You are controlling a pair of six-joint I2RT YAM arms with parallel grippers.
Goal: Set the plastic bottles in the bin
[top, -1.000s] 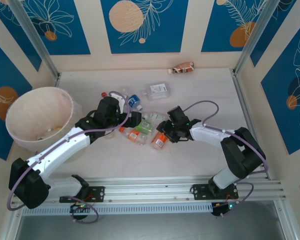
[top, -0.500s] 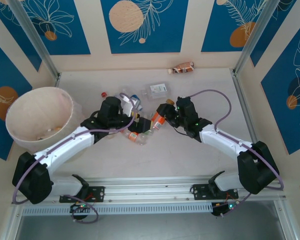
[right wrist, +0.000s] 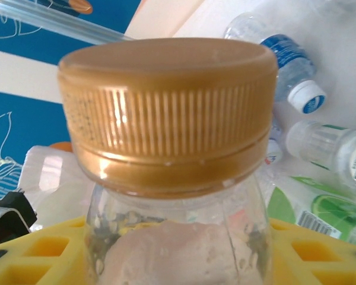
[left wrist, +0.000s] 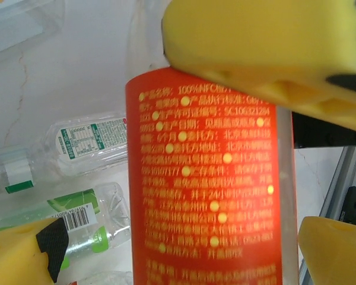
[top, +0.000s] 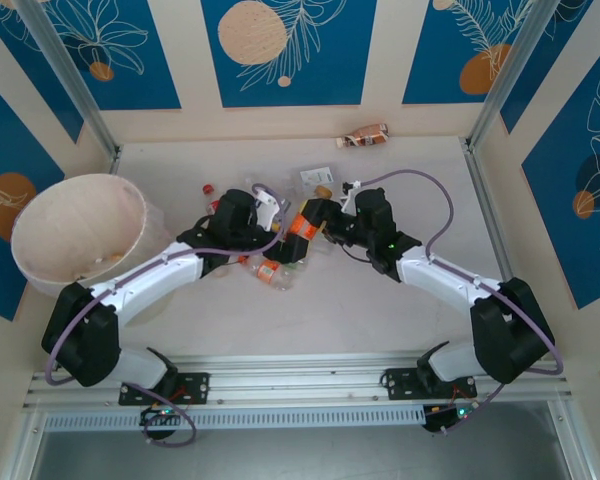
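One orange bottle point(left wrist: 202, 178), raised off desk point(top: 380, 300) within last second, clenched in right hand point(right wrist: 178, 255), now between spread fingers of released left hand point(left wrist: 178, 255). Handover likely; bin point(top: 70, 220) far left.

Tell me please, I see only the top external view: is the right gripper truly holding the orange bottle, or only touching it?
Observer: Holding it. In the right wrist view the yellow pads of the right gripper sit on both sides of the bottle, just below its gold cap.
Operator: And the left gripper?
Observer: Open. In the left wrist view the left gripper has its fingers wide apart, with the bottle's orange label between them.
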